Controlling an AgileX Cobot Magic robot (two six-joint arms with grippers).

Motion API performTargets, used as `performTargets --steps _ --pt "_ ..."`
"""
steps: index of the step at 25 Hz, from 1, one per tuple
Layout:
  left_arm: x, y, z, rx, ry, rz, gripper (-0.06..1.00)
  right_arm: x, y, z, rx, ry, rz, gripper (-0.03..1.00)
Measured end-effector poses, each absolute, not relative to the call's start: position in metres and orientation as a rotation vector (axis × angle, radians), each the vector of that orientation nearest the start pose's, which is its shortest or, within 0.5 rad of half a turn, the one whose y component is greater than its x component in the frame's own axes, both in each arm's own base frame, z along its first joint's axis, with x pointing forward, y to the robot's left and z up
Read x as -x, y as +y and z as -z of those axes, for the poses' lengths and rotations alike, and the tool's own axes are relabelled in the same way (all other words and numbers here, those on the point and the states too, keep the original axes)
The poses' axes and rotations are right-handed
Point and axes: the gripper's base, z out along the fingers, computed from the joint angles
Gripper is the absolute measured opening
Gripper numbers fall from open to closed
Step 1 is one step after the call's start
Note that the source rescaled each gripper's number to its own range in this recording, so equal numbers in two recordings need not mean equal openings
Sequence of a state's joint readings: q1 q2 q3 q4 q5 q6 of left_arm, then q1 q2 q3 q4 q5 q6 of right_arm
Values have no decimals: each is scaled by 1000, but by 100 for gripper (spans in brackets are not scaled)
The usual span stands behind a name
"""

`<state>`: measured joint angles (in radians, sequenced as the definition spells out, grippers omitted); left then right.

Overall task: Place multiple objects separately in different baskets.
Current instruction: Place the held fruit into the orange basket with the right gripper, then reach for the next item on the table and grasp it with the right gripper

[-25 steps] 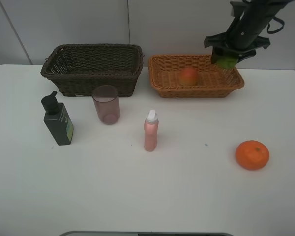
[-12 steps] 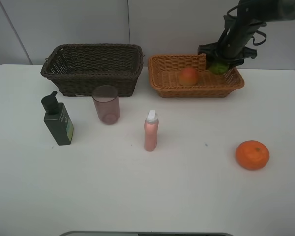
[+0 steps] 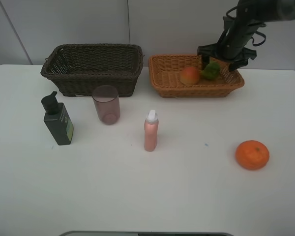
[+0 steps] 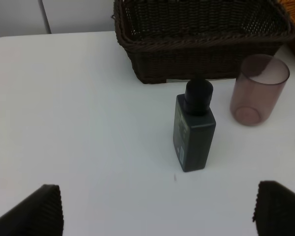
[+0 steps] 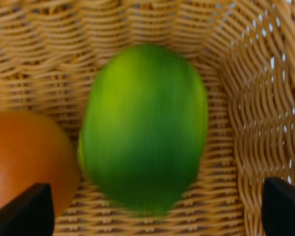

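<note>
Landmark: your reference is the light orange-brown basket, standing at the back of the white table.
Right gripper: look at your right gripper, it hangs low over that basket's far right end with its fingers spread wide, and clear wicker shows on either side of the fruit below, so nothing is clamped.
Green fruit: there it is, the green fruit lies inside the light basket toward its right half, free of the fingers. It looks smeared in the right wrist view.
Red-orange fruit: the red-orange round fruit sits in the same basket, right up against the green one on its left. Whether they touch, you cannot quite tell.
Orange: your orange rests on the table well in front of the basket's right end.
Pink bottle: the slim pink white-capped bottle stands upright in front of the basket's left end.
Dark basket: the deep dark brown basket stands just left of the light one, with a narrow gap between them.
Cup: the pinkish-purple cup stands upright, out left of the light basket and nearer you.
Pump bottle: the dark green pump bottle stands upright, farther left again.
Left gripper: your left gripper hovers wide apart and empty, far left of the light basket, its camera looking at the pump bottle.
</note>
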<state>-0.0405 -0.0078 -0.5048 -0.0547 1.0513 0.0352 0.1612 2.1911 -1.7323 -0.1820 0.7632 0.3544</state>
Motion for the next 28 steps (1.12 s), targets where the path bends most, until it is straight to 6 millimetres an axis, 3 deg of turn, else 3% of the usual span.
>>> performTargets --steps 5,10,18,28 --pt "7 -4 -279 -79 2020 69 100 -458 67 -209 -98 2697 72 72" --pt "7 -4 -279 -79 2020 69 100 -428 64 -240 -43 2725 122 72" --pt "7 -4 -279 -79 2020 68 100 -354 52 -255 -27 2791 149 73" --pt "7 -4 -279 -79 2020 68 100 -269 34 -249 -59 2787 171 75"
